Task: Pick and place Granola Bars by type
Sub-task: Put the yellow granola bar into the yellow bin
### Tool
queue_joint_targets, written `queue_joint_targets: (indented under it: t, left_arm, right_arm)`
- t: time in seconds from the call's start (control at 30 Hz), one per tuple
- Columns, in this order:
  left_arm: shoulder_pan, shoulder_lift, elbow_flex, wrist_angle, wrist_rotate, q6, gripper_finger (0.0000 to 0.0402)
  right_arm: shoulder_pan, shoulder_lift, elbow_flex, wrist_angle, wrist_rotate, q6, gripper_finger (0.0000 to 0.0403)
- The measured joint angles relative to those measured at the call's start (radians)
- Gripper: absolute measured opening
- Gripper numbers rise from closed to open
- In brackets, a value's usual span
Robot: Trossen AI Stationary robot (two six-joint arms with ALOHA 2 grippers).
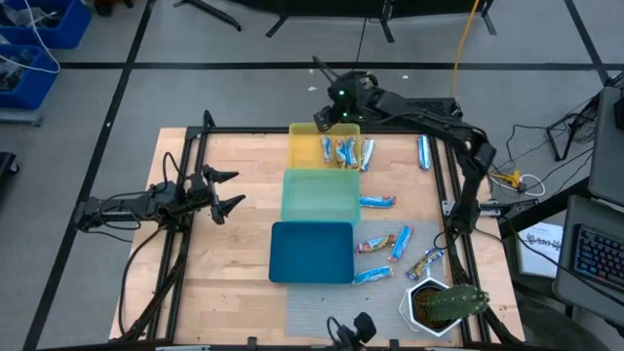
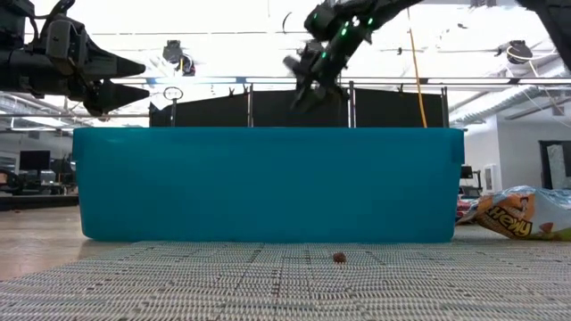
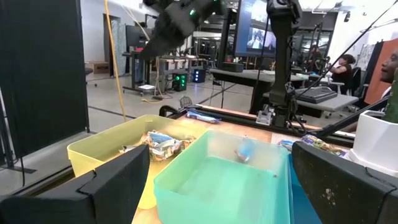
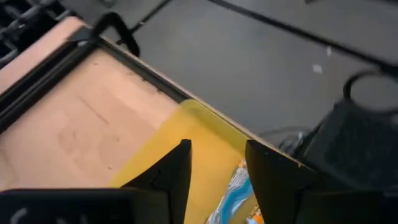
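Three granola bars in blue-and-silver wrappers lie in the yellow tray, and they also show in the left wrist view. Several more bars lie flat on the table to the right of the trays: one by the far right rail, one beside the green tray, and others on the grey mat. My right gripper hangs open and empty above the yellow tray's far edge. My left gripper waits open, raised, left of the green tray.
The yellow, green and blue trays stand in a row from far to near at mid-table. A white pot with a plant sits at the near right corner. A black frame rail borders the table. Bare wood lies left of the trays.
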Motion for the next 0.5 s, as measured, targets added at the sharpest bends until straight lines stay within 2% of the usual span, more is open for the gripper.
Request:
queue_joint_targets:
  t: [0.1, 0.3, 0.5]
  left_arm:
    - [0.0, 0.0, 0.0, 0.0, 0.002, 0.0, 0.0392]
    - [0.0, 0.0, 0.0, 0.0, 0.006, 0.0, 0.0392]
    - [0.0, 0.0, 0.0, 0.0, 0.006, 0.0, 0.0392]
  right_arm:
    - [0.013, -0.059, 0.0, -0.023, -0.025, -0.091, 0.016]
    - [0.037, -0.174, 0.0, -0.053, -0.153, -0.249, 0.0195]
    - [0.088, -0.293, 0.0, -0.177, -0.242, -0.399, 0.0228]
